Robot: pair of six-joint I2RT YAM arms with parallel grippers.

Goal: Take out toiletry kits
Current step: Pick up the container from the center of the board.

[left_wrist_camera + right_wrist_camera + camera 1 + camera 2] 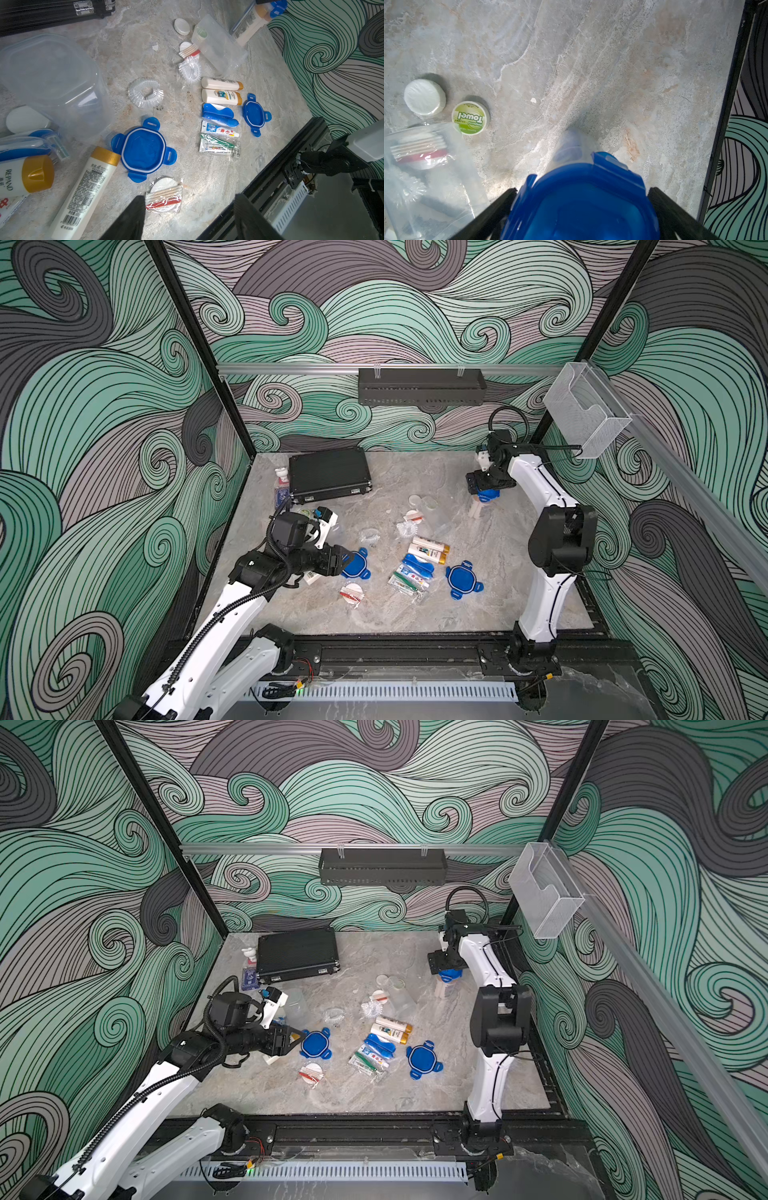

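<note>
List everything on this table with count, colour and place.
case: one, black, back left
pump bottle: one, blue label, beside the case
loose lids: two, blue, front centre
bottles: two, white with gold caps, centre; others front left
toothbrush: one, green, front centre
swab packets: two, white and red, one mid-table, one front left of centre
shower caps: two, clear, centre
lidded container: one, clear, blue lid, back right
left gripper: one, black, open, front left
right gripper: one, black, around that container's lid

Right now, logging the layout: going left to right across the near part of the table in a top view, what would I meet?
Left blue lid → wrapped green toothbrush → right blue lid.
</note>
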